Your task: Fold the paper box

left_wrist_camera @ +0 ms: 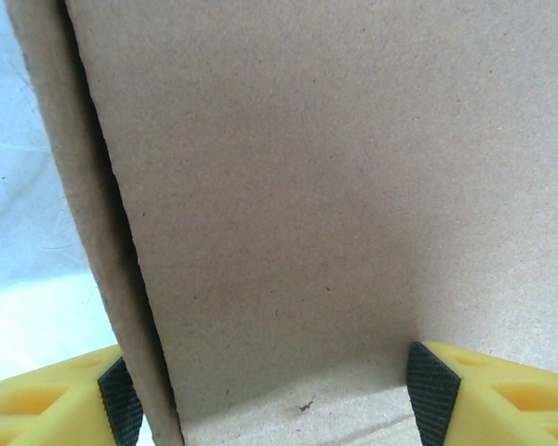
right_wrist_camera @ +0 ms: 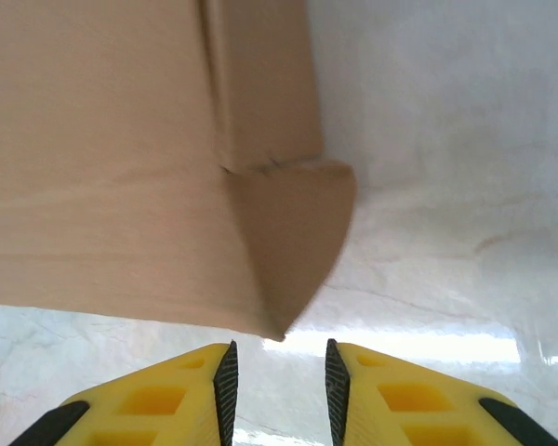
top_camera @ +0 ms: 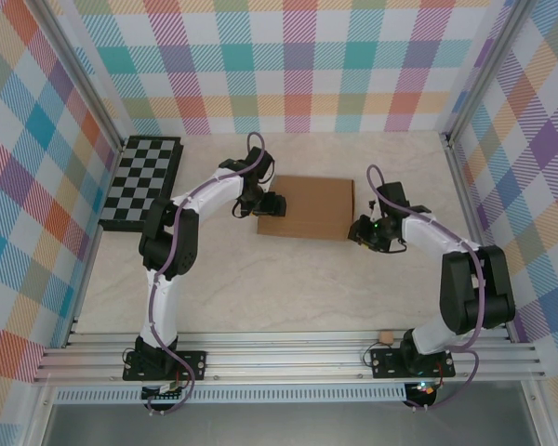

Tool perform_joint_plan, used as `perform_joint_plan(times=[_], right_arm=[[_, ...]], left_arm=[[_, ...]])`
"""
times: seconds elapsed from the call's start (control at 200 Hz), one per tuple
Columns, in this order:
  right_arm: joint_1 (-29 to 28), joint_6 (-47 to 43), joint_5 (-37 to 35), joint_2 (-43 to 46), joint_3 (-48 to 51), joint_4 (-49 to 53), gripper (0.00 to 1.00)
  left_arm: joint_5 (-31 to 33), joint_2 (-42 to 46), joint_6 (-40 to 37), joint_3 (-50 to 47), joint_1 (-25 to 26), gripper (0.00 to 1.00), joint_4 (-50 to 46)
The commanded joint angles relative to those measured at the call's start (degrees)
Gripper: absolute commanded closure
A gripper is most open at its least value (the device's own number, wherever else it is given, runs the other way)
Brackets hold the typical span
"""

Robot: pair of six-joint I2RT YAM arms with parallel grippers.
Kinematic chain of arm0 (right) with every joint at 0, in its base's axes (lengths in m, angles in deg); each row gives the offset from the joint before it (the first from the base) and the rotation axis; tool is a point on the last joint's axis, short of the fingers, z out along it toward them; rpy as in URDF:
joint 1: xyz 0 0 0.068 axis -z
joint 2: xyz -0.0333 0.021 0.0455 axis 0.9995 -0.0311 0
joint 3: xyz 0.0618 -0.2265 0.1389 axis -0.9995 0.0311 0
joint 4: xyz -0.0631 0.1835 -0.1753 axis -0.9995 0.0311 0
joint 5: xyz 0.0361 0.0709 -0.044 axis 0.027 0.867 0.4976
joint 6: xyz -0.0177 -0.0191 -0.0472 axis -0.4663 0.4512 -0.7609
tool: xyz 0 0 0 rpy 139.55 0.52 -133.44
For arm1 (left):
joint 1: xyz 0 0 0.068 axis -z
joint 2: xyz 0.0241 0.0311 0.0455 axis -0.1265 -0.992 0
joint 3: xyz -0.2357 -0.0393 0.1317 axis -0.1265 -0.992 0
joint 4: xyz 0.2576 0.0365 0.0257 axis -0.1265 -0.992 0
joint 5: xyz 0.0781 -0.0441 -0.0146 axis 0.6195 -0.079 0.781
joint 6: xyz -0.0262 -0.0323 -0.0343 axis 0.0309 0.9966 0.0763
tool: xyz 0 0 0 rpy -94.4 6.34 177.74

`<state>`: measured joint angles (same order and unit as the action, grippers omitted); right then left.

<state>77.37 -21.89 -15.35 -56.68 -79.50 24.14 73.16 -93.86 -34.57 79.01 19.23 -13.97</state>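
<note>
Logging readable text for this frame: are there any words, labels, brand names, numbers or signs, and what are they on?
No text can be read anywhere.
On the plain brown cardboard paper box: no print on the faces that show.
On the black-and-grey chessboard: bare squares, no lettering.
On the plaid-patterned walls: coloured checks, no words.

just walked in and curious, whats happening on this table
The robot's left gripper sits at the left edge of a plain brown cardboard box lying mid-table, jaws wide over the cardboard. Its right gripper, jaws narrowly apart and empty, is just short of a rounded corner flap at the box's right end.
</note>
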Motion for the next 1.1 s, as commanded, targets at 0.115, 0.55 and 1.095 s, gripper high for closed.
perform_joint_plan(times=[0.115,0.55,1.095], right_arm=[[0.39,-6.89,0.52,-4.40,-5.02,0.44,0.67],[0.57,-6.63,2.97,-7.89,-3.83,-4.61,0.64],[0.55,-5.57,5.32,-8.13,-3.04,-6.23,0.65]], left_arm=[[3.42,-2.01,-1.84,-1.02,-1.06,0.26,-5.75],[3.34,-2.05,-1.76,-1.21,-1.10,0.25,-5.76],[3.12,-2.41,-1.32,-1.28,-1.06,0.26,-5.30]])
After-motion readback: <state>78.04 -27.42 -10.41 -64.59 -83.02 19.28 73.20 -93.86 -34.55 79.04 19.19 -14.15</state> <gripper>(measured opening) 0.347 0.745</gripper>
